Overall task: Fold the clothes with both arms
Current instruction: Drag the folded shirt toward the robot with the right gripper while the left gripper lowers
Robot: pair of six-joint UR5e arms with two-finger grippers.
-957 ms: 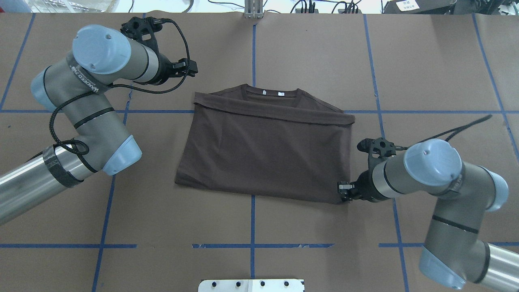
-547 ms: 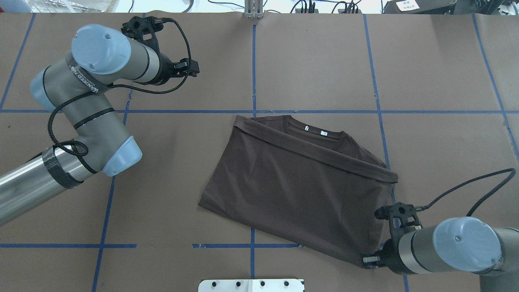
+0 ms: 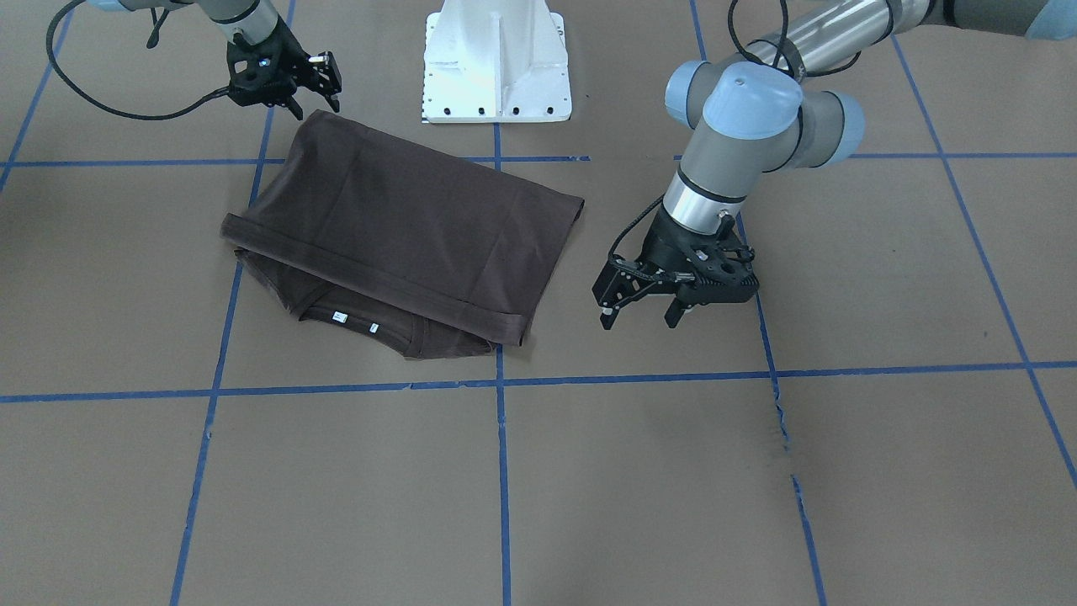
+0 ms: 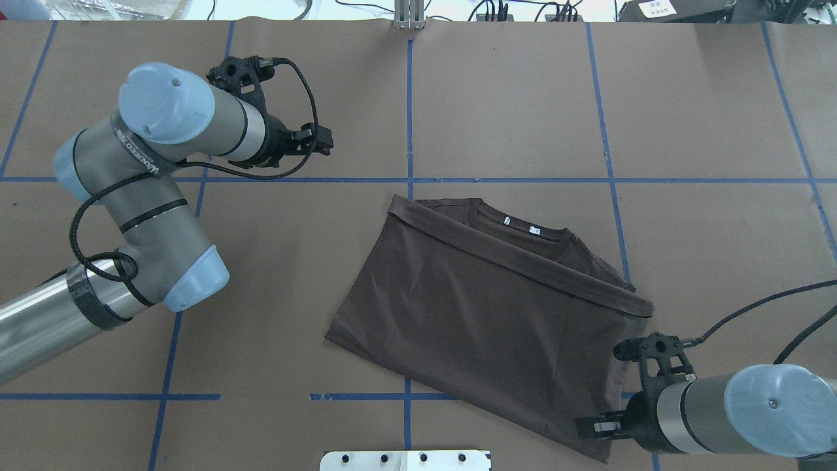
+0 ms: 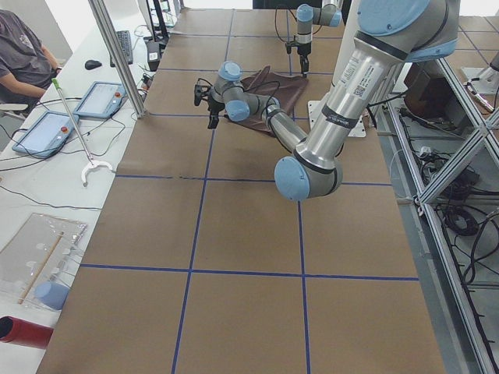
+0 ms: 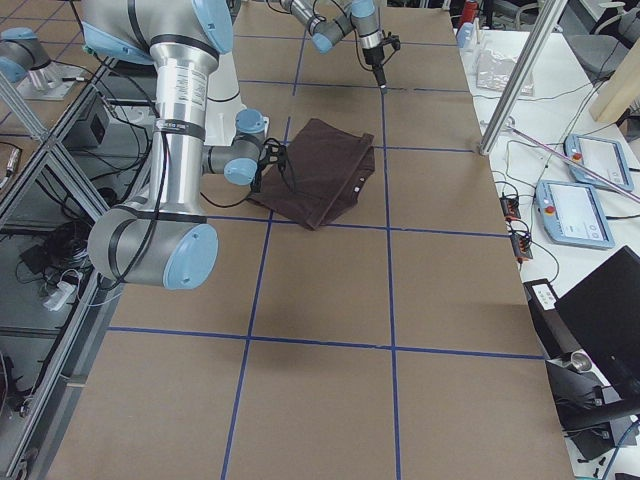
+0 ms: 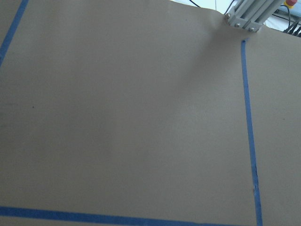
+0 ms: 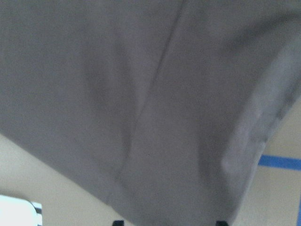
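The dark brown T-shirt (image 4: 484, 333) (image 3: 404, 227) lies folded and skewed on the table, with its collar and white tags on the far side. My right gripper (image 4: 592, 428) (image 3: 313, 99) sits low at the shirt's near right corner. Its fingertips (image 8: 117, 222) stand apart in the right wrist view, where the shirt's fabric (image 8: 141, 94) fills the frame. The shirt's corner rests flat on the paper. My left gripper (image 4: 324, 140) (image 3: 641, 318) hangs open and empty over bare table, well left of the shirt.
Brown paper with blue tape lines (image 4: 409, 98) covers the table. The white robot base (image 3: 496, 59) stands at the near edge beside the shirt's hem. A metal post (image 7: 249, 16) stands at the far edge. A person sits at the tablets (image 5: 70, 117) off the table.
My right gripper has pulled the shirt towards the robot and to the right, turning it askew. My left gripper has moved slightly right and nearer.
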